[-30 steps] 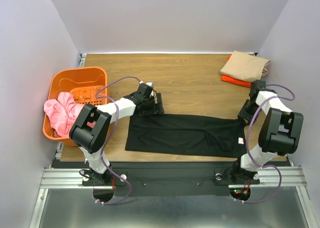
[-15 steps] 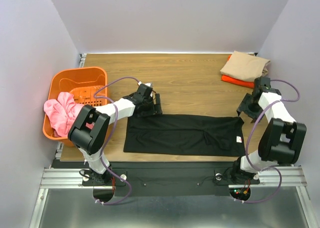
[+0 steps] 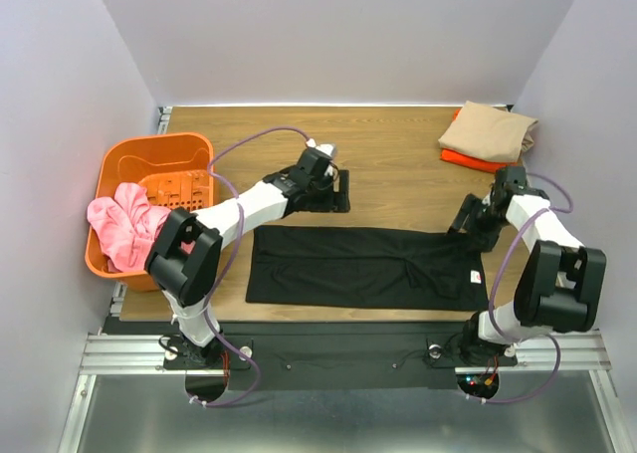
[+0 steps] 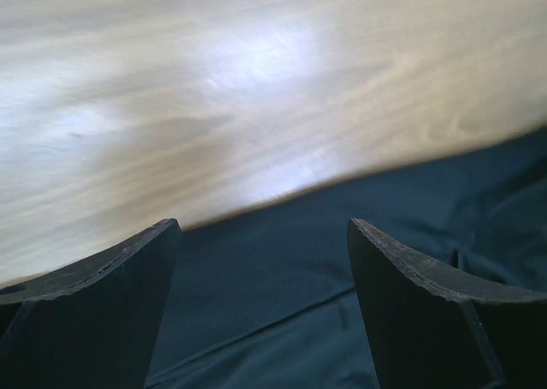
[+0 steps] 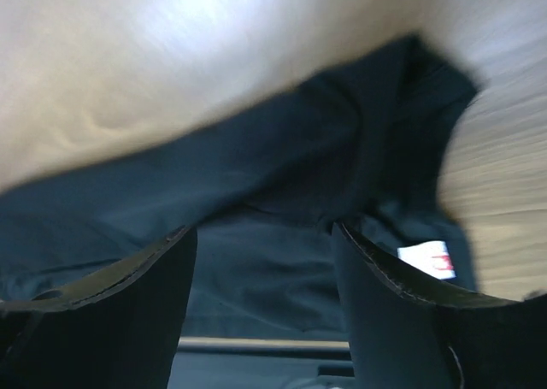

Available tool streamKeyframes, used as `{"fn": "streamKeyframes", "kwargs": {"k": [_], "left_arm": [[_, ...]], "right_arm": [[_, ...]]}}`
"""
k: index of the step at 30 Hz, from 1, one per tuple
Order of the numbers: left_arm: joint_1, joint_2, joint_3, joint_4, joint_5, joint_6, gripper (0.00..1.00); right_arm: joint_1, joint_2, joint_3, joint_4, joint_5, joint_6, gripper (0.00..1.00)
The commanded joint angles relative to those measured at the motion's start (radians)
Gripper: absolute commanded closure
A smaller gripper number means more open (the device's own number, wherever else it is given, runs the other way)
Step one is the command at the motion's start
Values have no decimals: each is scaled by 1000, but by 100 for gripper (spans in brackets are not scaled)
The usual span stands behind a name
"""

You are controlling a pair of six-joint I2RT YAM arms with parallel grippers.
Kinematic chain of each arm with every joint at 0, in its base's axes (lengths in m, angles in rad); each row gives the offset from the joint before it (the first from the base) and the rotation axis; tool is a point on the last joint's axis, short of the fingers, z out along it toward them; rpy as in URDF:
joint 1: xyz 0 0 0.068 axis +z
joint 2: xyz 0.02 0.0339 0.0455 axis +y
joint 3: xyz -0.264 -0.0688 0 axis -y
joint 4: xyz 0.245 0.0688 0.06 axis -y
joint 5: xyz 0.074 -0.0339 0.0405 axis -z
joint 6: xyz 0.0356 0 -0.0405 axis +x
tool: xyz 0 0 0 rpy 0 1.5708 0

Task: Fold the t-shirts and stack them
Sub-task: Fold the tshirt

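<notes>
The black t-shirt lies folded into a long flat strip across the near part of the table, its small white neck tag at the right end. It also shows in the left wrist view and the right wrist view. My left gripper is open and empty, above the bare wood just beyond the shirt's far edge. My right gripper is open and empty at the shirt's far right corner. The folded tan t-shirt lies on the folded orange t-shirt at the back right.
A rigid orange basket stands at the table's left edge with a pink cloth hanging over its front. Grey walls close in the table on three sides. A metal rail runs along the near edge.
My left gripper has risen from the shirt's far left edge and moved away to the right and back. My right gripper has moved left along the shirt's far right corner. The shirt lies flatter.
</notes>
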Motion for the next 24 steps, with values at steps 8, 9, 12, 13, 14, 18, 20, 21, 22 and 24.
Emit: {"fn": "streamKeyframes", "kwargs": {"k": [8, 9, 12, 13, 14, 18, 20, 21, 22, 24], "left_arm": [[-96, 46, -136, 80, 127, 33, 9], [-96, 49, -144, 82, 130, 41, 9], [-98, 61, -163, 91, 138, 50, 9], [-98, 64, -167, 91, 140, 56, 9], [-98, 72, -174, 91, 143, 59, 9], [-97, 87, -191, 83, 131, 58, 9], [-98, 95, -191, 57, 94, 50, 9], [-98, 99, -191, 33, 60, 47, 9], [-97, 99, -188, 19, 46, 38, 9], [-97, 96, -183, -6, 17, 29, 9]], "right_arm": [[4, 125, -68, 80, 42, 56, 30], [4, 136, -63, 83, 49, 59, 30], [4, 183, -39, 93, 71, 56, 30], [4, 199, -31, 100, 83, 51, 30], [4, 226, -13, 102, 101, 39, 30], [4, 307, 57, 111, 143, 8, 30], [4, 340, 91, 119, 134, 4, 30], [7, 369, 126, 128, 117, 4, 30], [19, 387, 150, 129, 112, 5, 30], [44, 423, 194, 136, 117, 4, 30]]}}
